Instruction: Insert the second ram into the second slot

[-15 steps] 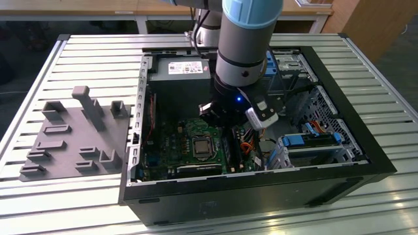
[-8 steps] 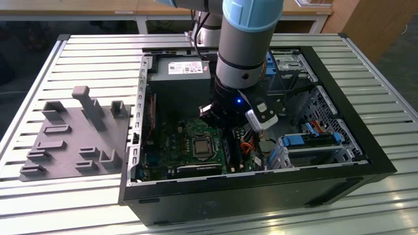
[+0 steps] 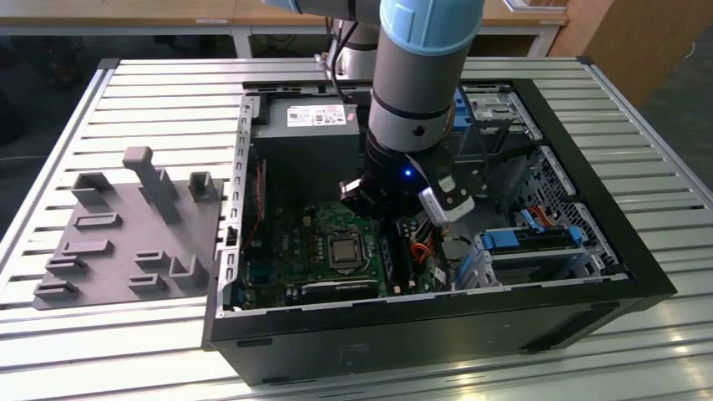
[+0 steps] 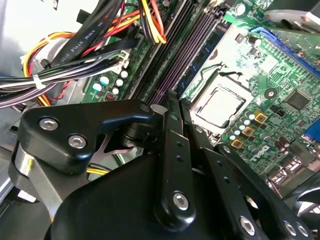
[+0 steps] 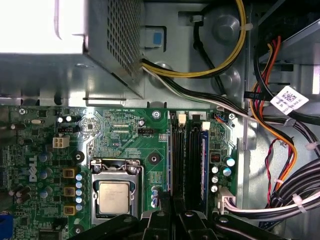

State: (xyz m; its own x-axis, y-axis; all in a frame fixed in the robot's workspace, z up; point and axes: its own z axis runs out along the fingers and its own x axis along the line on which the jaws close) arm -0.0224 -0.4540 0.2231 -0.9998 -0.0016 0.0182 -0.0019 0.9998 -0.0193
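Gripper [image 4: 175,97] low inside PC case [image 3: 446,338], over the mem slots [image 5: 182,160].
Fingers narrow, nearly together; can't tell if anything's pinched btwn them. Blue ram stick [image 5: 204,165] sits in the slot nearest the cables [image 5: 280,195].

In the exterior view, the arm [image 3: 418,92] is covering most of the memory slots [image 3: 392,266], at three o'clock from the processor socket [image 3: 343,248].
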